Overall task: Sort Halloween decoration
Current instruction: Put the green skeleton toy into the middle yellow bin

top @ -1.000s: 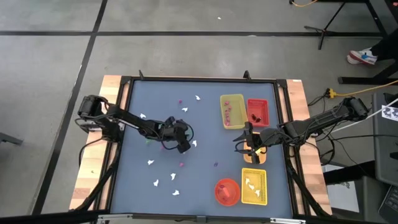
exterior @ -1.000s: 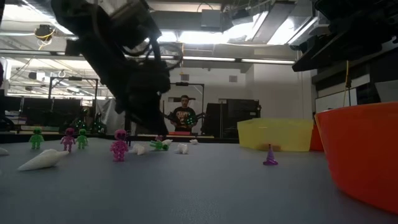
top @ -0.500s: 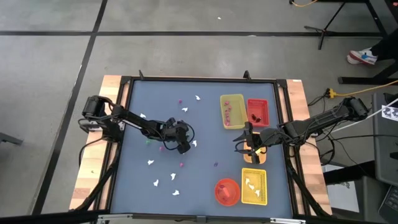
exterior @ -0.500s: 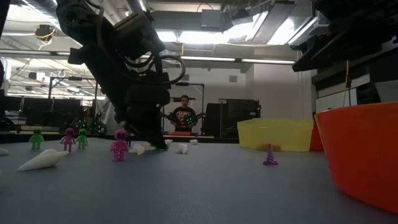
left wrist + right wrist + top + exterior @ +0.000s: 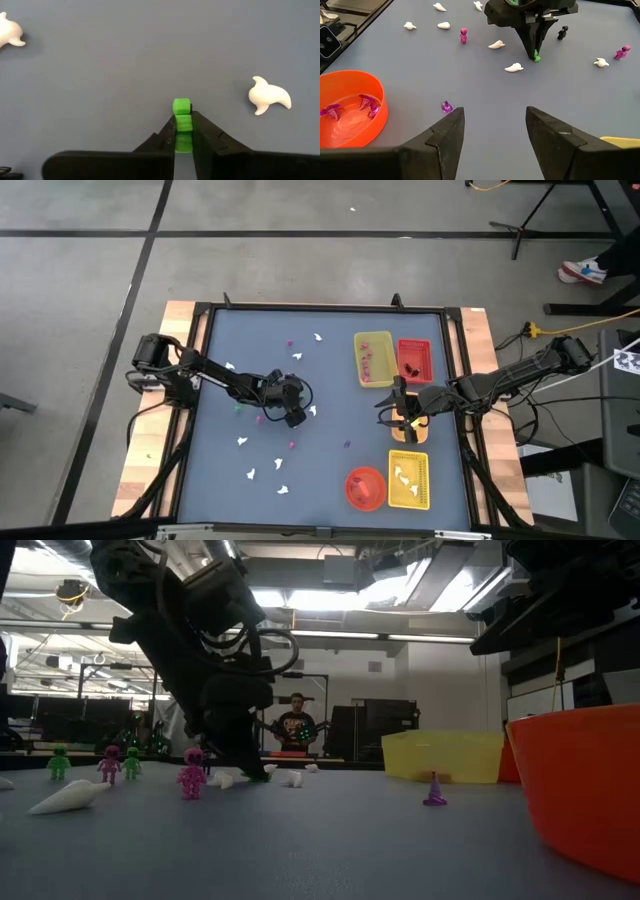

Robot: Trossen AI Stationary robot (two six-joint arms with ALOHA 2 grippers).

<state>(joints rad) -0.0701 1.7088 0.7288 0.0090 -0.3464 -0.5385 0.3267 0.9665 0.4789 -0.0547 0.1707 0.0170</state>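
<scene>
In the low view, the orange bowl (image 5: pixel 590 790) fills the lower right foreground, with a white ghost (image 5: pixel 68 797) at lower left. Further back, a pink figure (image 5: pixel 191 773) is seen left of centre and a purple cone (image 5: pixel 434 790) right of centre. Behind these, the left gripper (image 5: pixel 243 762) is lowered to the table at centre left, closed on a green piece (image 5: pixel 183 121); the grip is shown plainly at bottom centre of the left wrist view, with a white ghost (image 5: pixel 268 95) lying at right, apart from it. The yellow tray (image 5: pixel 441 756) is seen beyond, at right. A person (image 5: pixel 296 727) stands in the room behind.

In the high view, the right gripper (image 5: pixel 400 412) is held open right of centre, below the red tray (image 5: pixel 414 360). Remaining pieces are scattered across the left half of the table (image 5: pixel 330 470).
</scene>
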